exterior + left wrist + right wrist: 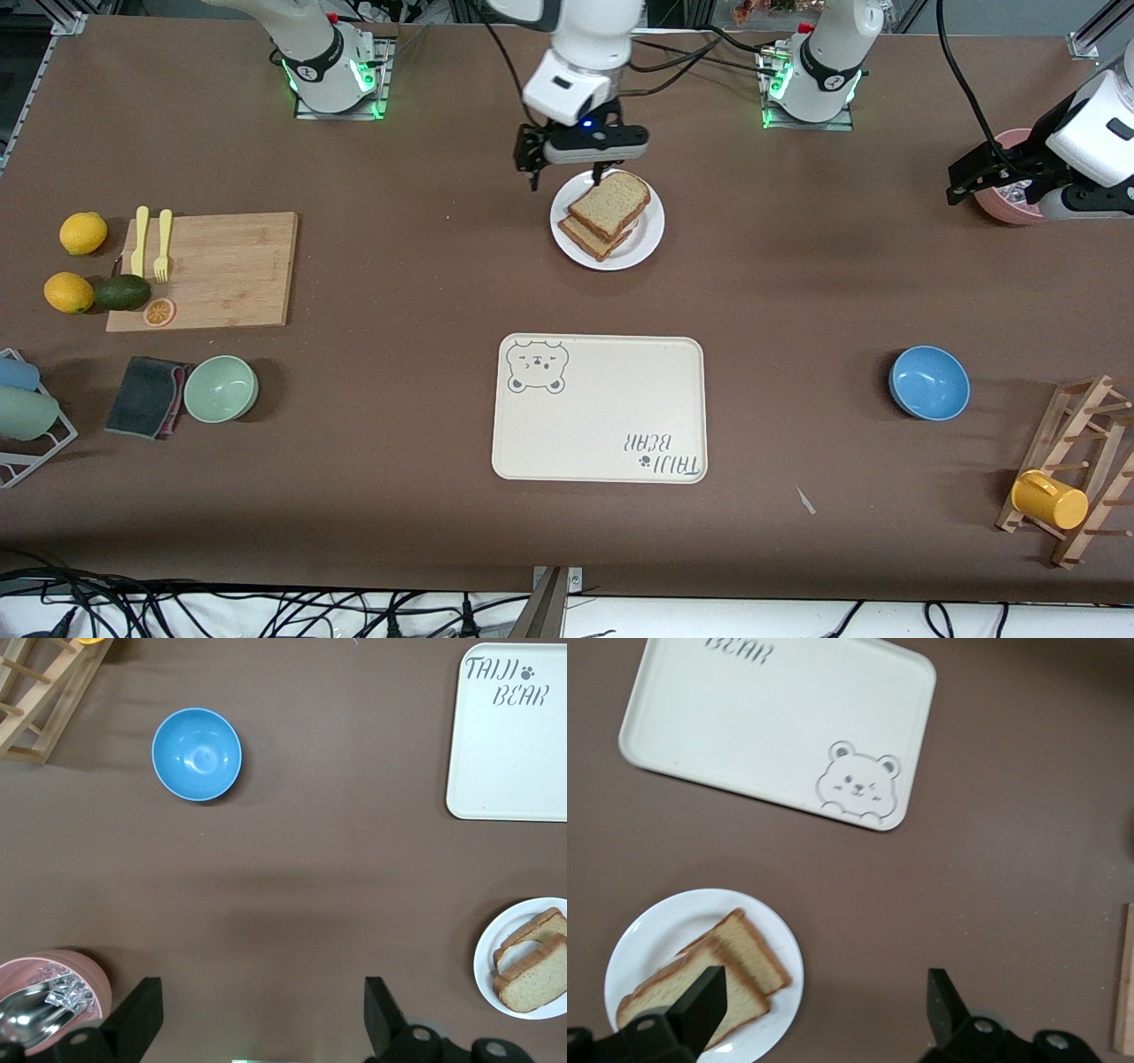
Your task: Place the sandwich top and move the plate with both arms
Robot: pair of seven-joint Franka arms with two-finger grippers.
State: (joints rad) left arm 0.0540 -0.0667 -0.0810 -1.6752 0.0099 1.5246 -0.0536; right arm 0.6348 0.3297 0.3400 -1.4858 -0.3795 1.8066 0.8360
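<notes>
Already the sandwich top sits on the stack on the plate. Right hand hovers over the plate's rim, wide open, empty; left hand, open and empty too, waits over the pink bowl. Uneven two-arm lift could tilt the plate, sliding bread onto the counter.

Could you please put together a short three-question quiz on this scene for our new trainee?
1. True or false: the sandwich top already lies on the stack on the plate.
2. Which thing lies nearer to the front camera than the plate? A) the cream tray B) the pink bowl C) the cutting board
3. Fill in: the left gripper hangs open over the ____ bowl, at the left arm's end of the table.

Key
1. True; the right gripper hangs open just over the plate's edge, holding nothing.
2. A
3. pink
</notes>
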